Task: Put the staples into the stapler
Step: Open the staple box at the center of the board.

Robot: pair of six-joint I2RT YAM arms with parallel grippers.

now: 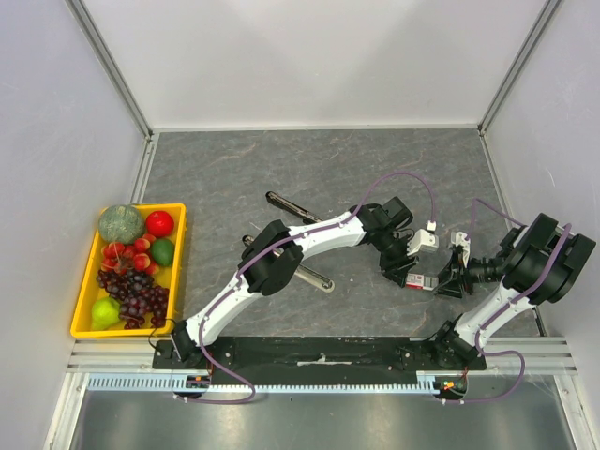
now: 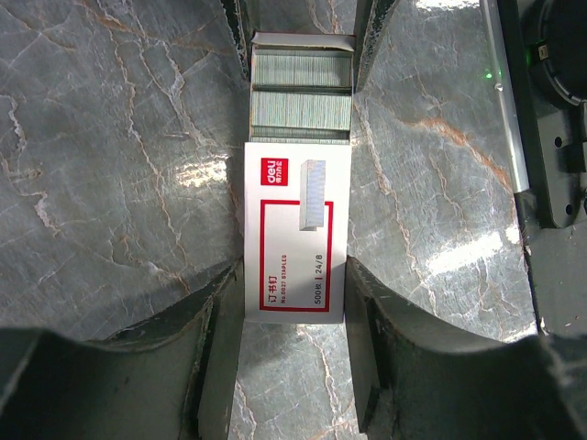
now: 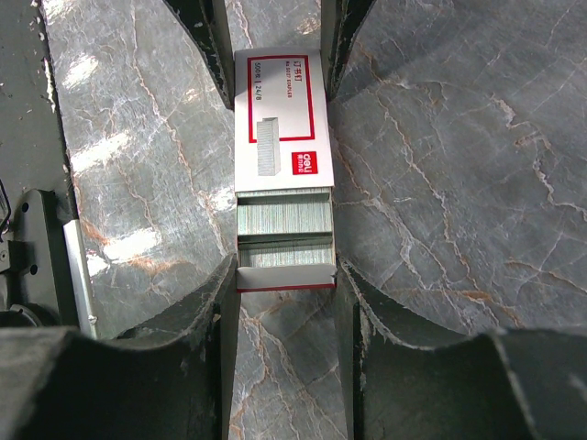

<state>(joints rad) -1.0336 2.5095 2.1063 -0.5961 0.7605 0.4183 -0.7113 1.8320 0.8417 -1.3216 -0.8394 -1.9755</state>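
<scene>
small flat staple box, white card with red print, held level between the two grippers over the right-centre of the grey marbled table; whether it clears the surface cannot be told. the printed outer sleeve is slid partway off the inner tray, exposing grey staple strips lying in rows inside.

left gripper: jaws narrow, pinching the long sides of the printed sleeve. right gripper: jaws narrow, pinching the sides of the exposed tray at its open end. the two grippers face each other along the box, one at each end.

long dark stapler: lies on the table to the left of the box, well apart from it and partly hidden under the left arm; its two visible ends suggest it is swung open, though the middle is covered.

yellow plastic tray, far left edge of the table, filled with assorted fruit; not part of the task.

progress, as judged: the box is opened, an early step. no strip is lifted out yet and none sits in the stapler. left to do: free a strip, carry it across, seat it in the magazine, shut the stapler.
</scene>
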